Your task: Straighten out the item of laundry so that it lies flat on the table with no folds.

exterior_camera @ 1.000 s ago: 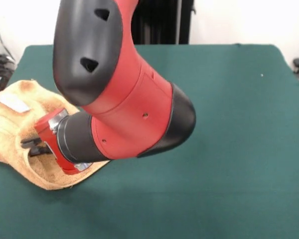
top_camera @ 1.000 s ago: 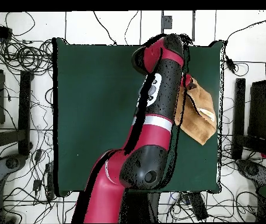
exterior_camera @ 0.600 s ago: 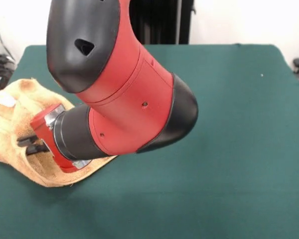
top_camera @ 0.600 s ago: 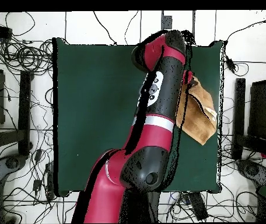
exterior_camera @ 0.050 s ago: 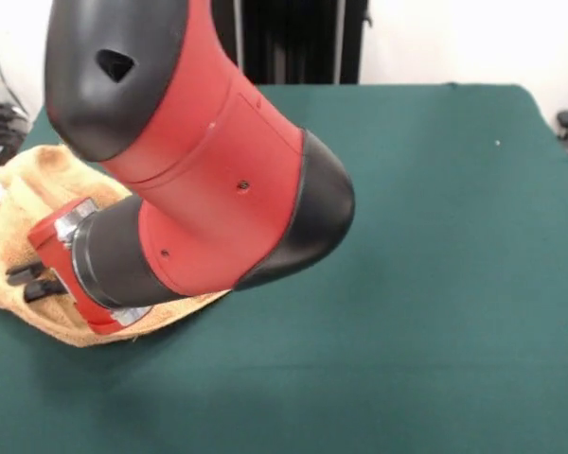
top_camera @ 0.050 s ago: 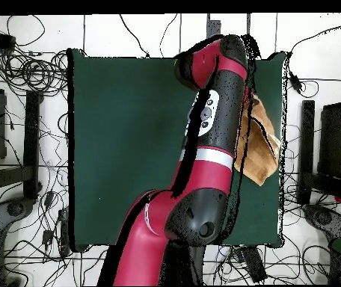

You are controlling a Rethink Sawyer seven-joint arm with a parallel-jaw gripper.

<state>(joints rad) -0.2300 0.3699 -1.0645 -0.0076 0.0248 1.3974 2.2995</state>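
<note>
Towel [exterior_camera @ 0.050 s ago: 38, 189] soft, limp, bunched under claw [exterior_camera @ 0.050 s ago: 24, 281]; claw grip state unclear. Best hold: free hem edge beside claw.

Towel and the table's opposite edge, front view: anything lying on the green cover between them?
No loose thing: bare table beyond the towel, though the arm overhangs part.

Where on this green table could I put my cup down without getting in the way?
The table is bare everywhere away from the towel, which lies bunched at one edge. That corner is crowded: the gripper and arm hang over it.
</note>
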